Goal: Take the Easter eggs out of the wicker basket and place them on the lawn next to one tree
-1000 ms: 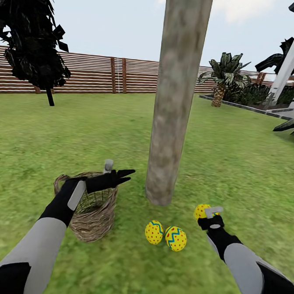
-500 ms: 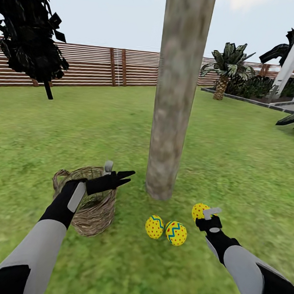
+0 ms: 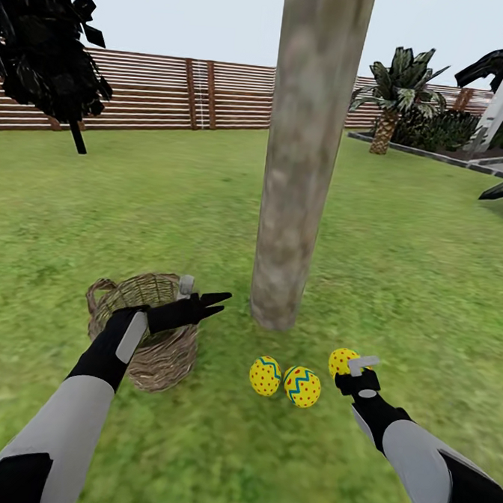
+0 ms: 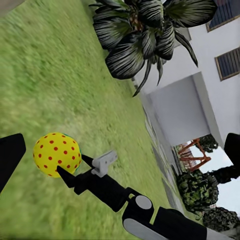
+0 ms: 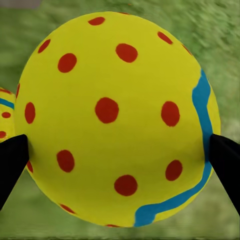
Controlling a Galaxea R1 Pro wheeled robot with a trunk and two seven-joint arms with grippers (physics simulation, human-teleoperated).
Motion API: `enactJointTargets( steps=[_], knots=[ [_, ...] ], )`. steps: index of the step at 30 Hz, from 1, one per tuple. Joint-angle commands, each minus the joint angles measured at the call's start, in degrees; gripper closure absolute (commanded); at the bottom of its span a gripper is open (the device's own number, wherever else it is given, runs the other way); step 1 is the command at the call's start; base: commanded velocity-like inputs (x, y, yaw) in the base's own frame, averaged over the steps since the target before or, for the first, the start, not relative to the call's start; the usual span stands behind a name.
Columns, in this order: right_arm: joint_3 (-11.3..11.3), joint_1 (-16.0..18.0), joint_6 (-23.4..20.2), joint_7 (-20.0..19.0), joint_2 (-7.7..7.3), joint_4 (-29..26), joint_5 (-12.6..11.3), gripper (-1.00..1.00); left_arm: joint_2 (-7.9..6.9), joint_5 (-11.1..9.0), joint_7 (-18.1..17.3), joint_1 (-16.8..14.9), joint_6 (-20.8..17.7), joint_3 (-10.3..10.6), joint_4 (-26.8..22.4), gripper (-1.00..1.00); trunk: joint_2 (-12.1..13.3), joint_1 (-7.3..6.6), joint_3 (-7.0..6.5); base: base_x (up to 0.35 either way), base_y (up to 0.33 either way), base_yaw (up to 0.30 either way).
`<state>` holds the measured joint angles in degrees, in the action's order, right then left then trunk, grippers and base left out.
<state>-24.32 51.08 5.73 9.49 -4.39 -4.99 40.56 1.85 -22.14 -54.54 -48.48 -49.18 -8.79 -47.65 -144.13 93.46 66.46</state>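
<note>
While camera tilted lower: egg unmoved.

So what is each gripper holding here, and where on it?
The right gripper clamps an Easter egg across its two sides, one fingertip on each. The left gripper is open, empty, over the wicker basket.

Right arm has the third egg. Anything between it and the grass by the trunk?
Nothing visible. The right gripper holds the third egg beside bare lawn near the tree; the two placed eggs lie off to its side.
</note>
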Motion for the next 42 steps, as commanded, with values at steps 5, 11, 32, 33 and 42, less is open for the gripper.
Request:
enactJointTargets(
  steps=[5,11,32,33,42],
  knots=[
    [-0.52,0.07,0.07,0.18,-0.01,0.13,0.48,1.00,0.07,0.00,-0.13,-0.04,-0.29,-0.17,0.01,-1.00,-0.09,0.11,1.16,0.000,0.000,0.000],
    [-0.56,0.05,0.07,0.20,-0.01,0.09,0.48,1.00,0.72,0.08,-0.13,-0.04,-0.22,-0.17,0.01,-1.00,-0.17,0.27,2.49,0.000,0.000,0.000],
    [-0.56,0.02,0.07,0.19,-0.01,0.16,0.48,1.00,0.69,-0.05,-0.63,-0.04,-0.21,-0.17,0.01,-1.00,-0.23,0.37,3.38,0.142,0.000,0.000],
    [-0.56,0.01,0.11,0.18,-0.01,0.16,0.48,1.00,0.69,-0.02,-0.65,-0.04,-0.21,-0.17,-0.01,-1.00,-0.23,0.37,3.38,0.023,0.000,0.000],
    [-0.56,0.03,0.16,0.21,-0.01,0.16,0.48,1.00,0.69,-0.09,-0.66,-0.04,-0.21,-0.17,0.01,-1.00,-0.32,0.55,4.93,0.002,0.000,0.000]
  ],
)
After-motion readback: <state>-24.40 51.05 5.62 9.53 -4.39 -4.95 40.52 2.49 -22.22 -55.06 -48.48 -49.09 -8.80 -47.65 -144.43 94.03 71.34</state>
